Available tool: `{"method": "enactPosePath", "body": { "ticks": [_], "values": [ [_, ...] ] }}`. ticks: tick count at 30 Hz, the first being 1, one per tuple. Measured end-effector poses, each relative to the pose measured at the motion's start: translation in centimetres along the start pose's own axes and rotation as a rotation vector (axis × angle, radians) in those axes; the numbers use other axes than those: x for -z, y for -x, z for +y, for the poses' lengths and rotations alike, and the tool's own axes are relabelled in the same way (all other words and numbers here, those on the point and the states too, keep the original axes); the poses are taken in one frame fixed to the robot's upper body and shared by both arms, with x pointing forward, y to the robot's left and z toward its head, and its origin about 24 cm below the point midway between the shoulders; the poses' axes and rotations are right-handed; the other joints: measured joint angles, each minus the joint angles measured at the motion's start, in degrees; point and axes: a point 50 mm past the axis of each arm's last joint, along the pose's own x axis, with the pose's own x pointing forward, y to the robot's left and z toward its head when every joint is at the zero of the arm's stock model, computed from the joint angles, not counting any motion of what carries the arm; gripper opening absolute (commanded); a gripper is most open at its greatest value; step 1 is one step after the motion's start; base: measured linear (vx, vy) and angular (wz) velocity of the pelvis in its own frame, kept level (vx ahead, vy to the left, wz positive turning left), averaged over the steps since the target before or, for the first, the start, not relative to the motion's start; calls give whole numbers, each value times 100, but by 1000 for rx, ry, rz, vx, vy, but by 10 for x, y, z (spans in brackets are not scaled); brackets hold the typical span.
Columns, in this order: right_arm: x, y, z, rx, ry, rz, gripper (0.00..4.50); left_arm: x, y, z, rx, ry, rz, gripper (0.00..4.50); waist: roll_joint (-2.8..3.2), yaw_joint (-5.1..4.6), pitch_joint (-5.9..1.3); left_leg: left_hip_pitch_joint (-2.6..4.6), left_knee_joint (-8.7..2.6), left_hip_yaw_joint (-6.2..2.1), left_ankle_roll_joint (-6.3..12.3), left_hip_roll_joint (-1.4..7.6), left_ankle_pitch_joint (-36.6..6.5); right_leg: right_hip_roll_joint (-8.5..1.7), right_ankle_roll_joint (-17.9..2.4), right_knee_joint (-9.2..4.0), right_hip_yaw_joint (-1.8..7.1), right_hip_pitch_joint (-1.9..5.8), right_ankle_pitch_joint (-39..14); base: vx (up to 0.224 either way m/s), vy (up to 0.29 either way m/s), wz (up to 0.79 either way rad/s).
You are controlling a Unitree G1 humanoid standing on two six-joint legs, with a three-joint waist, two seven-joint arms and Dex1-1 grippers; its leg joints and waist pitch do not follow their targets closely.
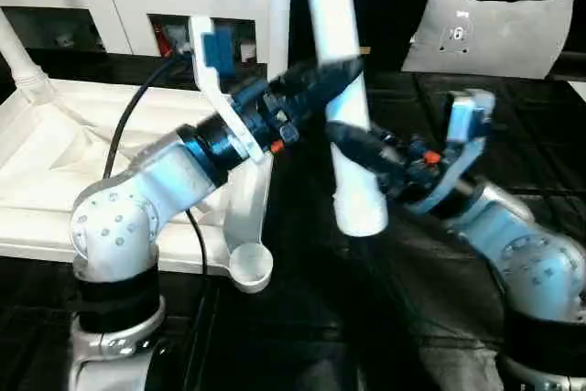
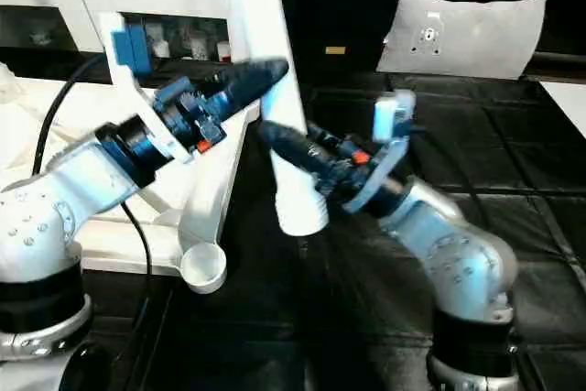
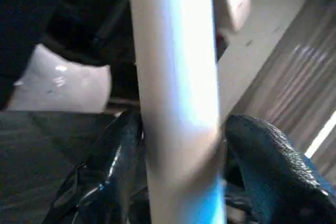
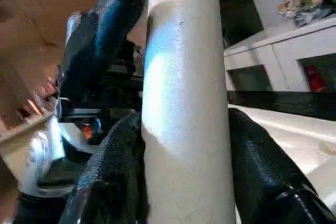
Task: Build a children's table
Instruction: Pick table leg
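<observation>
- No brand or readable writing shows; the white pad (image 1: 499, 32) on the dark surface behind carries a small mark too small to read.
- The left gripper (image 1: 334, 75) has its two black fingers (image 3: 118, 150) pressed on either side of a white tube leg (image 1: 334, 52), pinching it with no gap visible in the left wrist view.
- The right gripper (image 1: 348, 139) clamps the same leg lower down, its black fingers (image 4: 262, 166) set against both sides of the tube.
- The leg is held nearly upright, slightly tilted, its wider open end (image 1: 359, 219) hanging clear above the dark mat.
- The table top (image 1: 55, 162) lies underside up on the robot's left, ribs showing, a round corner socket (image 1: 250, 266) at its near corner just beside the held leg.
- Another leg (image 1: 20, 59) rises from the top's far left corner.
- A white cabinet (image 1: 110, 6) stands behind.
</observation>
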Motion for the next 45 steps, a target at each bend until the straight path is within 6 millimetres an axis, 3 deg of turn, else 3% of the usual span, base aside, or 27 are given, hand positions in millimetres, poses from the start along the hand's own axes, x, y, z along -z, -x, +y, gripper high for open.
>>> {"method": "enactPosePath", "body": {
  "ticks": [4,8,20,45],
  "values": [
    [15,-7,3,39,63,7,186,7,-6,1,-73,-287,36,243,1,-1,1,-2,-32,5,0,0,0,2,6,-33,0,-2,4,0,0,0],
    [24,-8,3,66,137,8,186,17,-4,0,-91,-361,18,243,1,-12,0,-6,-46,16,4,-1,-4,0,6,-53,1,-3,3,0,0,0],
    [44,-6,0,106,210,5,186,37,8,3,-168,-378,-41,243,-8,-31,1,5,-46,17,8,0,-5,-1,-2,-49,1,5,10,0,0,0],
    [43,-6,-1,101,269,-14,186,39,14,-2,-124,-163,-110,243,-9,-30,0,5,-43,19,10,0,-5,-1,-3,-45,1,4,11,0,0,0]
  ]
}}
